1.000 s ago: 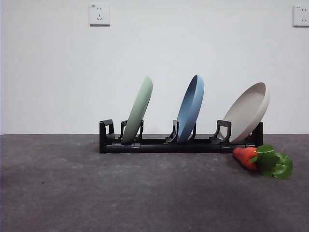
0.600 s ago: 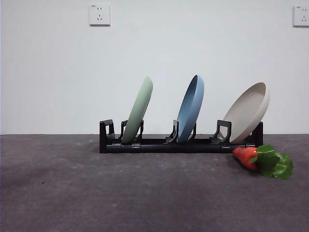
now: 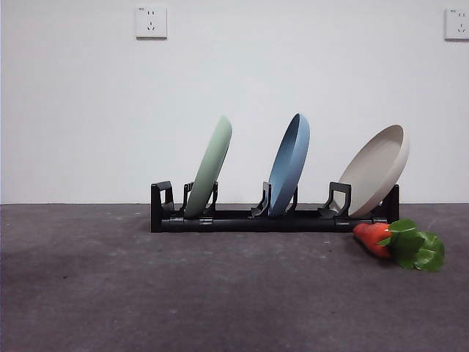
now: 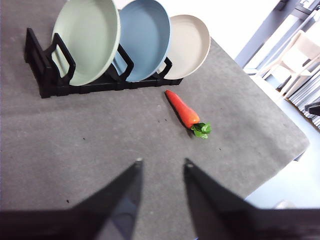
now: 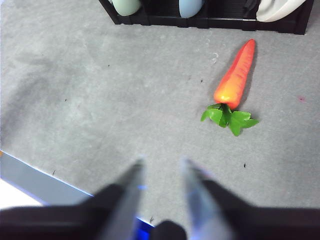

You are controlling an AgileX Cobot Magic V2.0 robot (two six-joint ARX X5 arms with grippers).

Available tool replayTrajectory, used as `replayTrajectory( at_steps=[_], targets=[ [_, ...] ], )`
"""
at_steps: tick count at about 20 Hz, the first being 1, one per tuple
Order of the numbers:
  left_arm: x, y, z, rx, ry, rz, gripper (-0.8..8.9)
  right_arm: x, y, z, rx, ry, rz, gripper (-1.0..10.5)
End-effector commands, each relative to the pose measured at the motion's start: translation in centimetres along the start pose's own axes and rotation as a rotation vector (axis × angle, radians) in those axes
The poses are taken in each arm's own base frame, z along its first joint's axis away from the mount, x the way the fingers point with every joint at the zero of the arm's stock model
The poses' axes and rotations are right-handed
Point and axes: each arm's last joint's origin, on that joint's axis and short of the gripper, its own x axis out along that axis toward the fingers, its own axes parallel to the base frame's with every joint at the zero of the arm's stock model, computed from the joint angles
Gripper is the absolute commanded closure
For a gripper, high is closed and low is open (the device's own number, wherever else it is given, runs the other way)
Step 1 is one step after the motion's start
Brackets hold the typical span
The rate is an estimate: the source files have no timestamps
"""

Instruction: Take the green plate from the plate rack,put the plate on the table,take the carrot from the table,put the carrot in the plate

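The green plate [image 3: 210, 166] stands on edge in the left slot of the black plate rack [image 3: 249, 220]; it also shows in the left wrist view [image 4: 87, 37], with the rack [image 4: 75, 87] under it. The carrot [image 3: 375, 237] lies on the table [image 3: 183, 293] just in front of the rack's right end, leaves toward the front; it shows in the left wrist view [image 4: 182, 109] and right wrist view [image 5: 236, 76]. My left gripper [image 4: 161, 162] is open and empty above bare table, well away from the rack. My right gripper [image 5: 161, 161] is open and empty, short of the carrot. Neither arm shows in the front view.
A blue plate [image 3: 289, 163] stands in the middle slot and a beige plate [image 3: 377, 169] in the right slot. The table's edge [image 4: 280, 165] runs beyond the carrot in the left wrist view. Two wall sockets [image 3: 151, 22] are on the white back wall.
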Motion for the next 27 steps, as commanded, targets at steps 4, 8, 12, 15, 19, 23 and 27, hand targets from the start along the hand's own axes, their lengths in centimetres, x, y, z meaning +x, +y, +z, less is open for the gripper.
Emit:
replayTrajectory(
  at_steps=[4,8,12,15,19,23,27],
  targets=[
    [0.3,-0.1,0.9,0.064,-0.044,-0.063,2.28,-0.1,0.1,0.1,-0.010,-0.008,0.001,3.1],
    [1.1,0.4,1.5,0.060,-0.036,-0.079,2.28,-0.1,0.1,0.1,-0.010,-0.008,0.001,3.1],
    [3.1,0.6,3.4,0.078,-0.084,-0.155,2.28,-0.1,0.1,0.1,-0.010,-0.008,0.001,3.1],
    [6.2,0.9,5.3,0.102,-0.098,-0.175,2.28,-0.1,0.1,0.1,-0.009,-0.008,0.001,3.1],
    [12.0,0.8,8.2,0.163,-0.098,-0.141,2.28,-0.1,0.1,0.1,-0.010,-0.008,0.001,3.2],
    [18.9,1.1,10.5,0.263,-0.082,-0.069,2.29,0.0,0.0,0.2,-0.006,-0.002,0.001,3.2],
    [25.3,2.2,10.8,0.323,-0.065,-0.024,2.29,0.0,0.0,0.2,-0.006,-0.002,0.001,3.2]
  ],
)
